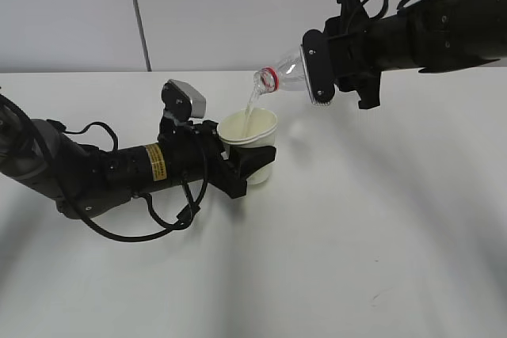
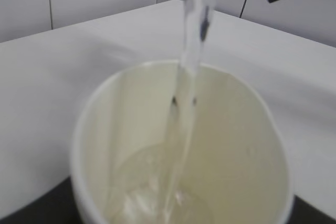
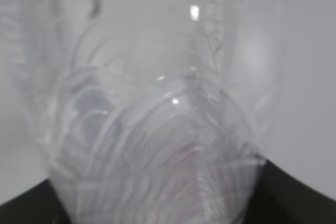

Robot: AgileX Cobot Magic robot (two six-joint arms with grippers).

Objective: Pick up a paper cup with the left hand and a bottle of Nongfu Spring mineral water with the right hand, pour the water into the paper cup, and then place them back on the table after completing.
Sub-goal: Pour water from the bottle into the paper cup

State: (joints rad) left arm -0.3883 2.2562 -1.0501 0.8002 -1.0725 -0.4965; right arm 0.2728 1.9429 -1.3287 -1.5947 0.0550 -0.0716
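- One paper cup point(image 1: 250, 134), held just above the table point(image 1: 380, 227) in the left claw point(image 1: 252, 160), arm low and level.
- One water bottle point(image 1: 287, 75), tilted mouth-down in the right claw point(image 1: 318, 69); water point(image 1: 251, 108) streams into the cup.

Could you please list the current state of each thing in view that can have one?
paper cup: upright, held off the table, partly filled.
bottle: uncapped, tilted mouth-down above the cup, pouring.
water: streaming from the bottle's mouth into the cup.
left end effector: shut on the paper cup.
right end effector: shut on the bottle.
table: white, nothing resting on it in view.
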